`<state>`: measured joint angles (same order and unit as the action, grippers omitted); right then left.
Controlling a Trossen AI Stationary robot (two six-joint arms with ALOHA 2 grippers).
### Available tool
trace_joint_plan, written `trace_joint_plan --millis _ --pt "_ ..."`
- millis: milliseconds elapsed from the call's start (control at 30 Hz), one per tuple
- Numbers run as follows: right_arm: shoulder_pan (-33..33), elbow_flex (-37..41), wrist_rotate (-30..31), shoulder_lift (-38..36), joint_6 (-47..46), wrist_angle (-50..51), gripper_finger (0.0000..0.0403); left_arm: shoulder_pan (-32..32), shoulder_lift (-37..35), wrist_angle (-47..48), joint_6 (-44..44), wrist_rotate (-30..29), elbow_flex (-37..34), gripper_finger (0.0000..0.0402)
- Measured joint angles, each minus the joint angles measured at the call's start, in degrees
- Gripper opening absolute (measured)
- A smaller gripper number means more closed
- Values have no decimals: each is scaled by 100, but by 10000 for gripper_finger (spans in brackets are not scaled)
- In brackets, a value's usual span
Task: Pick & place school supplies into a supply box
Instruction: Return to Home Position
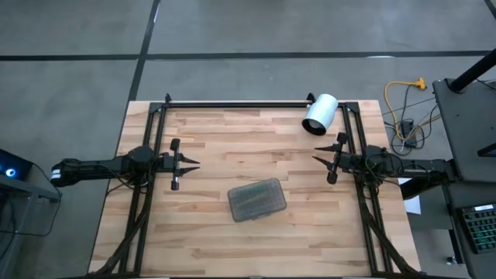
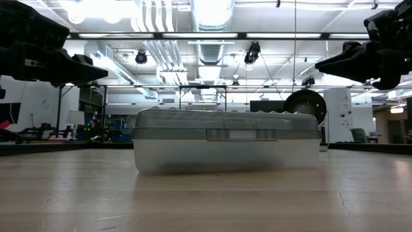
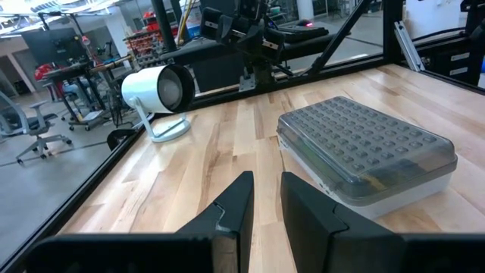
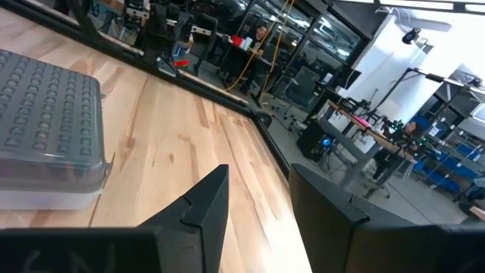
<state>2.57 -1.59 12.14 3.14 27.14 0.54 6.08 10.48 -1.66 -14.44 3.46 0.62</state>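
Observation:
The supply box (image 1: 257, 200) lies flat on the wooden table, a little near of its middle, with its grey textured lid (image 3: 364, 136) shut. The school supplies are hidden; only dim green and yellowish shapes show through the box's translucent lid. My left gripper (image 1: 194, 164) hovers at the table's left side, pointing level toward the box, slightly open with nothing between its fingers (image 3: 235, 216). My right gripper (image 1: 318, 158) hovers at the right side, open and empty, pointing toward the table's middle; the box (image 4: 45, 136) shows beside it in the right wrist view.
A white cylinder (image 1: 320, 114) on a small stand sits at the table's far right corner. Black frame rails (image 1: 232, 103) run along the far edge and down both sides. Bare wood lies around the box.

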Motion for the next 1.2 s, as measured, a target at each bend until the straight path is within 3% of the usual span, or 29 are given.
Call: trace_joint_plan --millis 1200 --pt "-2 -2 -8 2 -9 0 127 1 0 0 0 0 0 54"
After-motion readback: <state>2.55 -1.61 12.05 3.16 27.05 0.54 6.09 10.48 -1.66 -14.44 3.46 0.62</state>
